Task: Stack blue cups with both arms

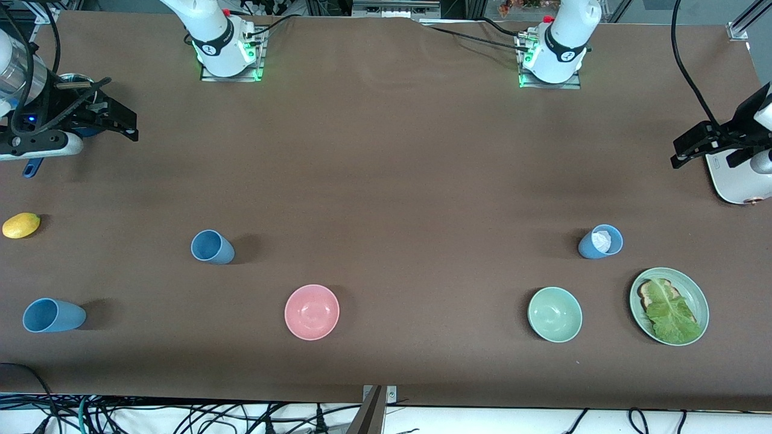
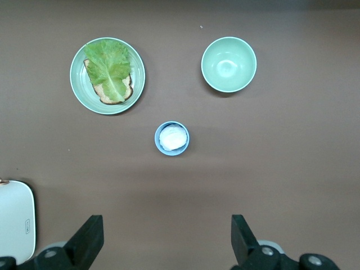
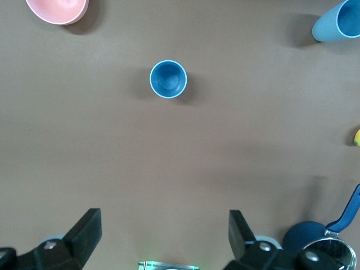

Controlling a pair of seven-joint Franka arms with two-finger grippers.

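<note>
Blue cups — three of them, all upright and well apart on the worktop. The middle cup [image 1: 212,247] stands empty toward the right arm's end, at about 10 o'clock from the pink bowl [image 1: 312,311]. The corner cup [image 1: 53,315] stands nearer the front camera, at the worktop's edge at that same end. The stuffed cup [image 1: 601,242], with something white inside, stands toward the left arm's end, at about 1 o'clock from the green bowl [image 1: 555,314] and beside the plate [image 1: 699,301] of toast and lettuce.

The right claw [image 1: 129,123] hangs wide open and empty over its end of the worktop; the left claw [image 1: 684,150], also spread wide and empty, hangs over a white board at its own end.

My judgement: each arm should come straight down on its nearest cup, fingers astride the rim — the middle of the worktop is bare, good room for stacking. The white wad may block nesting. Keep clear of the lemon [image 1: 21,225].
</note>
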